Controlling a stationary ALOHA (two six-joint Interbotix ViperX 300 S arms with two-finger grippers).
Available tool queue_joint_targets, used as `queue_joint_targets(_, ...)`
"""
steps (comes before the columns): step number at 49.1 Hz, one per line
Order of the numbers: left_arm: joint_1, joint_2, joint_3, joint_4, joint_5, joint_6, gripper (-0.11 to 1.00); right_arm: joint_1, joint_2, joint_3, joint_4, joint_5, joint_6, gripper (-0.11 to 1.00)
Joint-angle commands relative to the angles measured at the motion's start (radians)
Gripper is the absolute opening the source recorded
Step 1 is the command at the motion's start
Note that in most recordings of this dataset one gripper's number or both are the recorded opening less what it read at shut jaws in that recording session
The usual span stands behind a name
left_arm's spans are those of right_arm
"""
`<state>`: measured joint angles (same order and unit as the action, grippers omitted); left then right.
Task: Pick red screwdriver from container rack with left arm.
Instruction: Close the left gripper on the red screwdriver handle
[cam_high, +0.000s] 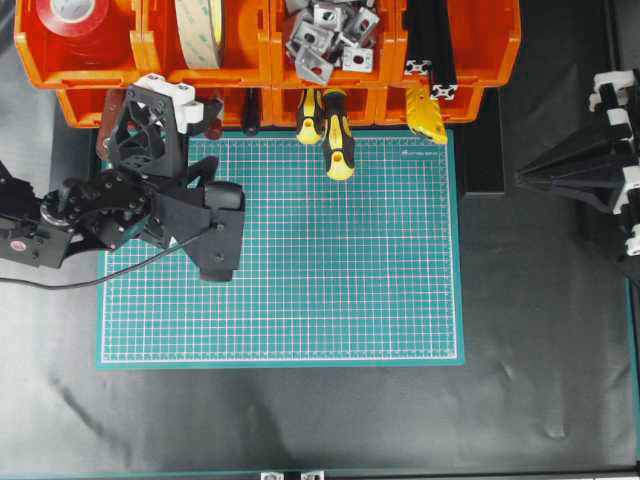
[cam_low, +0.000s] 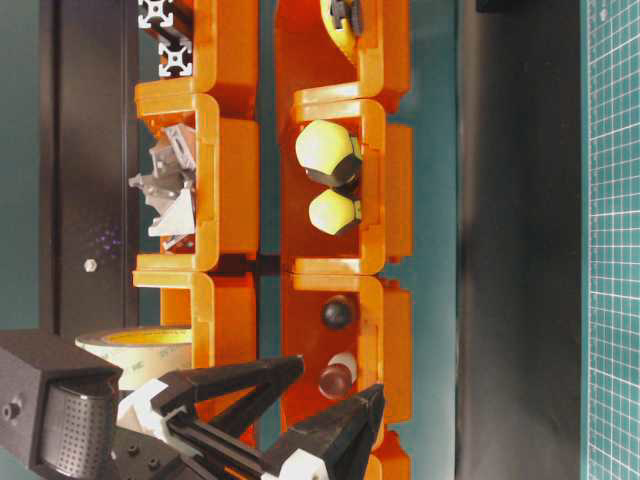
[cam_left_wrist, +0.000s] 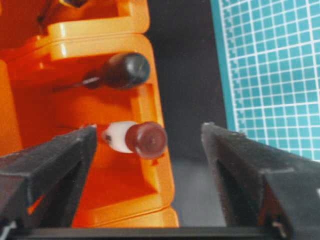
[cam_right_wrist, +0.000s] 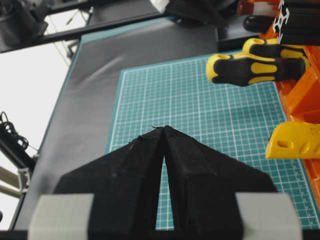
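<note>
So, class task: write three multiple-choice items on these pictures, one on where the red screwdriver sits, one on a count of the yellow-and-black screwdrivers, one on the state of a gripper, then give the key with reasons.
1. Where is the red screwdriver?
A. Lying on the green cutting mat
B. In a lower bin of the container rack, beside a black-handled tool
C. Clamped in the right gripper

2. How many yellow-and-black screwdrivers stick out of the rack over the mat?
A. Two
B. Four
C. None

3. How does the left gripper stand?
A. Shut on a tape roll
B. Shut on nothing
C. Open, one finger either side of the red handle's butt

Key: 1 B, the left wrist view shows it inside the orange bin under the black-handled tool. 2 A, the overhead view shows two side by side. 3 C, the wrist view shows wide gaps on both sides of the butt.
</note>
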<state>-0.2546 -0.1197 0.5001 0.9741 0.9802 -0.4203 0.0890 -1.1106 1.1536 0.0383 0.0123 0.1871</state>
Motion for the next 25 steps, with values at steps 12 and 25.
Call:
queue_joint_targets(12, 0.011, 0.002, -0.028, 0.002, 0.026, -0.003, 0.61, 0.0, 0.003, -0.011, 0.0, -0.005, -0.003, 0.01)
queue_joint_targets(25, -0.015, 0.005, -0.044, 0.002, 0.038, 0.006, 0.31, 0.0, -0.003, -0.011, 0.0, -0.005, -0.002, 0.01)
